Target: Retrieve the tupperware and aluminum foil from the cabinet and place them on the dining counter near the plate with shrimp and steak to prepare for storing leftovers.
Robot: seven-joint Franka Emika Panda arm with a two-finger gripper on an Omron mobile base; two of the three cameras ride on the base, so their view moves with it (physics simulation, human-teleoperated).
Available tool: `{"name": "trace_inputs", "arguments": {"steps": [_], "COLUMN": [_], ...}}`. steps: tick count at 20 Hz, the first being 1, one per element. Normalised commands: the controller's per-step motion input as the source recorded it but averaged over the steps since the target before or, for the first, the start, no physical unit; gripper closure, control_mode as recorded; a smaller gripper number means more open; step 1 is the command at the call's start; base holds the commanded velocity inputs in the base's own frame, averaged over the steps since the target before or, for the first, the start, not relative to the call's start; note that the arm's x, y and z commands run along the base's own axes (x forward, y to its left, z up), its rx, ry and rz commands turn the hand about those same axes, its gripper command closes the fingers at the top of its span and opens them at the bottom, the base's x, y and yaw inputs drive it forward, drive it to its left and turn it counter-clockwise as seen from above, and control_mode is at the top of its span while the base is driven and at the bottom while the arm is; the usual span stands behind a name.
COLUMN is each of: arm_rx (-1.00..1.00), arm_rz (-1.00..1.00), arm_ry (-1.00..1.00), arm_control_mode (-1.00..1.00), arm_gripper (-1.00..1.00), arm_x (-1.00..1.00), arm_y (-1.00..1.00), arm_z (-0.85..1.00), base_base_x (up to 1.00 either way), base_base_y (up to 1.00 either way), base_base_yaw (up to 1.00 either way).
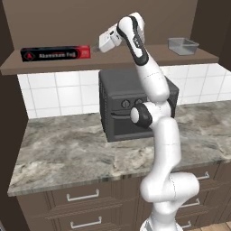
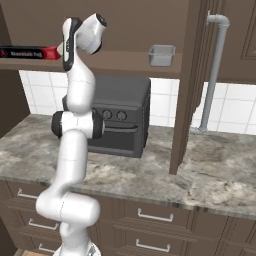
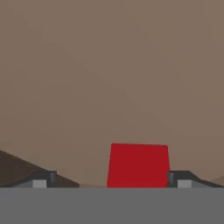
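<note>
My fingers (image 3: pixel 112 180) stand wide apart and hold nothing, raised at the wide brown wooden shelf board (image 1: pixel 135 56) of the cabinet. The long slim black foil box (image 1: pixel 55 53) lies flat on the left part of this shelf, and its red end (image 3: pixel 138 165) sits between my fingertips (image 3: pixel 43 179), nearer to the right one. The small translucent grey plastic tub (image 1: pixel 183 45) stands far to the right on the same shelf. Below, a black oven (image 1: pixel 131 104) stands on the marbled stone surface (image 1: pixel 67 153).
</note>
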Motion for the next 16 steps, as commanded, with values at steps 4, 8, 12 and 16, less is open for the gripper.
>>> {"name": "trace_inputs", "arguments": {"steps": [4,8,12,16], "arm_rx": [0.00,0.00,0.00,0.00], "arm_rz": [0.00,0.01,0.00,0.00], "arm_ry": [-0.10,-0.11,-0.11,-0.09], "arm_control_mode": [-1.00,-1.00,-1.00,-1.00], "arm_gripper": [-1.00,-1.00,-1.00,-1.00], "arm_x": [-0.64,-0.52,-0.01,0.15], "arm_y": [0.01,0.04,0.31,0.50], "arm_z": [-0.15,-0.25,-0.36,-0.33], "base_base_x": [0.00,0.00,0.00,0.00], "base_base_y": [0.00,0.00,0.00,0.00], "base_base_yaw": [0.00,0.00,0.00,0.00]}}
